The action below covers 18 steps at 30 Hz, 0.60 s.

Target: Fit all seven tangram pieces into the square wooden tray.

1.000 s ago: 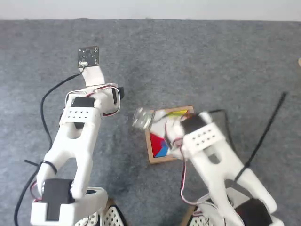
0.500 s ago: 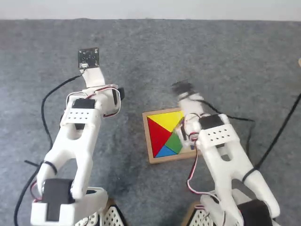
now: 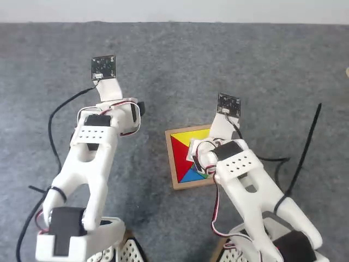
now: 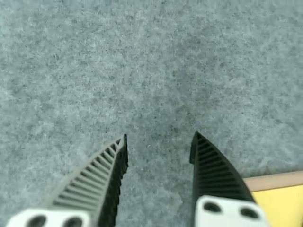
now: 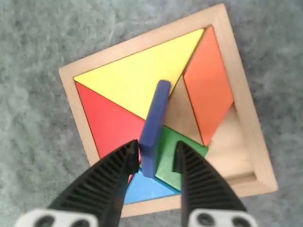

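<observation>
R claw (image 5: 156, 143) w/ dark-blue piece (image 5: 158, 109) back over tray (image 5: 142, 44) centre

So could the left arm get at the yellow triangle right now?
Probably not cleanly. The left arm hangs, jaws open, beside the tray, but the right arm crowds the yellow triangle, a blue piece standing on edge there.

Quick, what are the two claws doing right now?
Left gripper: open, holding nothing.
Right gripper: letting go of the dark blue piece.
</observation>
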Each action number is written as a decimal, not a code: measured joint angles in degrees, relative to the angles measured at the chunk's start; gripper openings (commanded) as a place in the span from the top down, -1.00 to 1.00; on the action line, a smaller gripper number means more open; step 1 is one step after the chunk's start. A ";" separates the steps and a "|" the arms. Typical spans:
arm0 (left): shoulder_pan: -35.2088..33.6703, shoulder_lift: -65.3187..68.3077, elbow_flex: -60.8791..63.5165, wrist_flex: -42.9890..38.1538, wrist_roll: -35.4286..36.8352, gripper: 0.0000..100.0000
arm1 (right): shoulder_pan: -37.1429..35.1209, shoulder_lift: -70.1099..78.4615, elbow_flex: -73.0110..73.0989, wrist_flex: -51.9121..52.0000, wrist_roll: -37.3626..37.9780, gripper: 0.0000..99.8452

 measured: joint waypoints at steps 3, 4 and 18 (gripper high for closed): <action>0.00 0.00 0.00 0.00 0.00 0.58 | -0.18 0.00 0.44 0.00 -0.70 0.70; 0.00 0.00 0.00 0.00 0.00 0.58 | -0.18 0.00 0.53 0.00 -0.70 0.70; 0.00 0.00 0.00 0.00 0.00 0.58 | 7.30 -10.11 0.97 2.11 -0.18 0.71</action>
